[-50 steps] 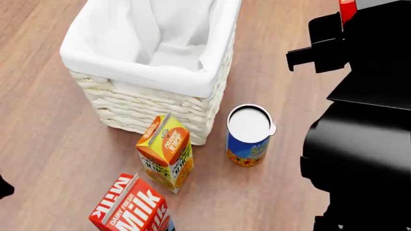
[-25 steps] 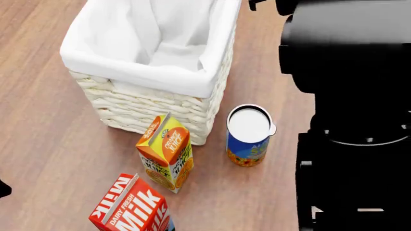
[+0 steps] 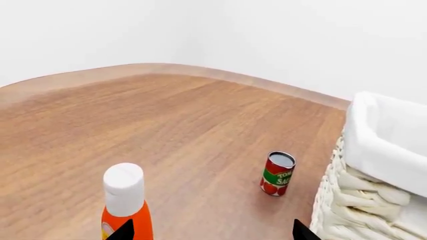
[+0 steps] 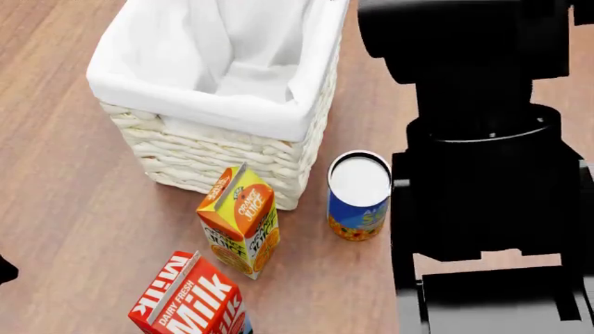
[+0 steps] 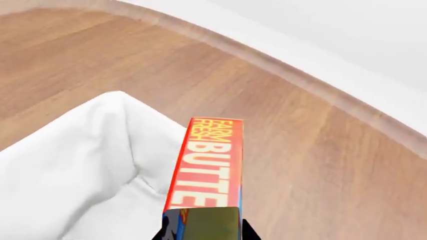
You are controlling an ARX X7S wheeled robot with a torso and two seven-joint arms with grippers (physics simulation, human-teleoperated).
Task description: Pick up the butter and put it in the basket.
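The butter, a slim red box with white "BUTTER" lettering, is held lengthwise in my right gripper, which is shut on its near end. In the right wrist view the basket's white cloth liner lies below and beside the box. The head view shows the cream wicker basket at the top left, with my black right arm rising beside its right side and hiding the butter. My left gripper is open with nothing between its fingertips, low over the wooden surface beside the basket.
An orange juice carton and a milk carton stand in front of the basket. A white-lidded can sits next to my right arm. A tomato sauce can and an orange bottle stand near my left gripper.
My right arm has swung left toward the basket and now covers more of the head view. The red tip of the butter no longer shows there. Cartons and can have not moved.
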